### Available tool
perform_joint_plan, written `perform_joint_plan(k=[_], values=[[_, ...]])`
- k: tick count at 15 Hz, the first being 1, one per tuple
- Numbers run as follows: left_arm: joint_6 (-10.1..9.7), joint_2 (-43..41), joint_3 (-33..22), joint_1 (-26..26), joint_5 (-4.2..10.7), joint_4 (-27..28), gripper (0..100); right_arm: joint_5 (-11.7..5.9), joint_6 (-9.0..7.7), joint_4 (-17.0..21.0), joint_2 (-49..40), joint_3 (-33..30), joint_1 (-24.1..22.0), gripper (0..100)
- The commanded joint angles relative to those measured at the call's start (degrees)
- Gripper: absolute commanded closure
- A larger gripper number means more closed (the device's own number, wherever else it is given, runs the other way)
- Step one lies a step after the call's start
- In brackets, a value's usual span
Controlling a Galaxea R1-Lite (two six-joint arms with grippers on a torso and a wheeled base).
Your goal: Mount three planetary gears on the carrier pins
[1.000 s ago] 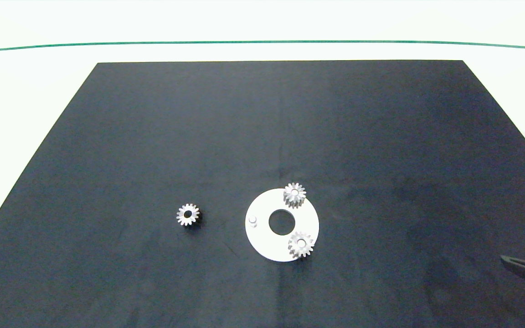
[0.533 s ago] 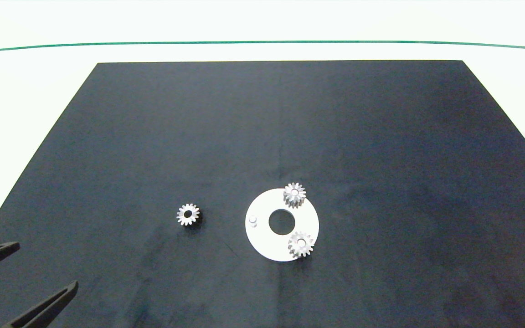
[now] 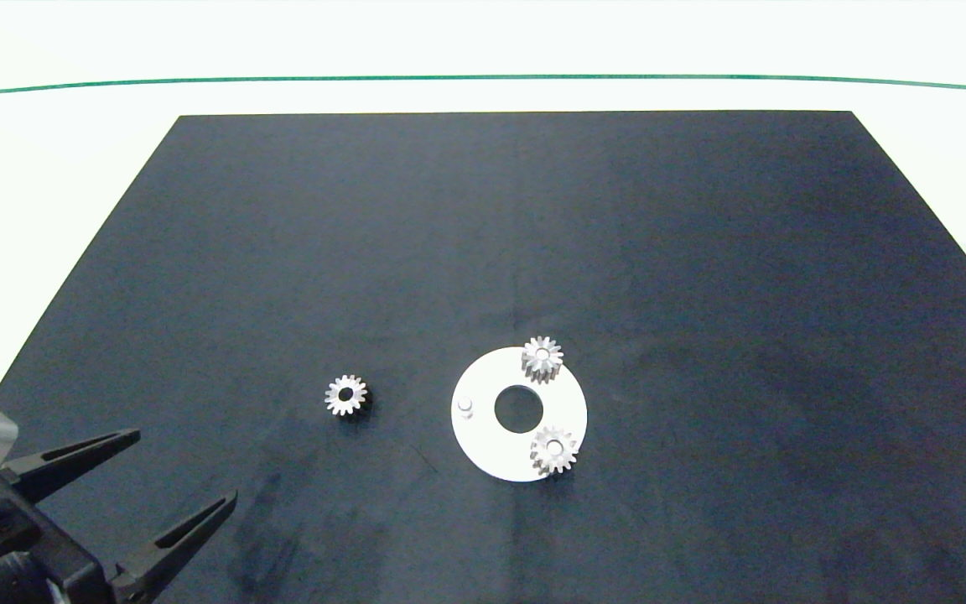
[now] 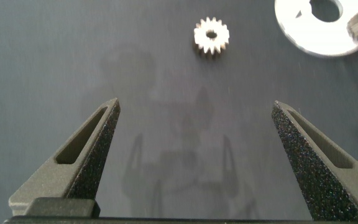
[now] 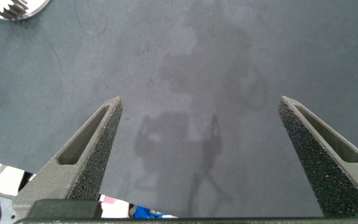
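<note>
Step in hand, as judged: fetch the last loose gear for the one bare pin.

Left gripper [image 3: 177,474]: near-left corner of the black mat [image 3: 483,210], fingers spread wide, nothing between them. It is well apart from the loose gear [image 3: 345,394], which lies flat on the mat, left of the white disc [image 3: 491,453] and clear of its rim. In the left wrist view the same gear [image 4: 211,38] sits ahead of the open fingers, roughly on their centre line.

Handling notes: bring the fingers down either side of the gear and pinch across its toothed rim, keeping it level; a flat small part on a mat likely needs the tips almost touching the surface. Then line its centre hole up over the bare pin [image 3: 465,406] on the disc's left side and lower it straight, since a tilted gear may jam or nudge the disc.

Right gripper [image 5: 201,102]: out of the head view, hanging over the mat's edge, fingers spread, empty.

Count:
- Gears: three. Two seated, far gear [image 3: 542,358] and near-right gear [image 3: 553,450]; one loose.
- Pins: three, one showing bare.
- Disc: one.
</note>
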Motion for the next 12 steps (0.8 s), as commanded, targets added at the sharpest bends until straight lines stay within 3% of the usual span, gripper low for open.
perform_joint_plan(k=[1, 8, 10, 12], values=[[0.79, 4.20, -0.30, 0.00, -0.02, -1.09, 0, -0.12, -0.33, 0.23, -0.81, -0.05, 0.01, 0], [2.90, 7.72, 1.55, 1.84, 0.07, -4.78, 0, 0.41, -0.33, -0.48, 0.42, -1.45, 0.36, 0], [2.63, 10.97, 2.87, 1.58, 0.25, -10.40, 0, 0.41, -0.33, -0.39, 0.78, -1.36, 0.89, 0], [2.90, 18.44, 5.50, 1.67, 0.16, -20.51, 0, 0.32, -0.25, -0.48, 0.95, -1.45, 1.15, 0]])
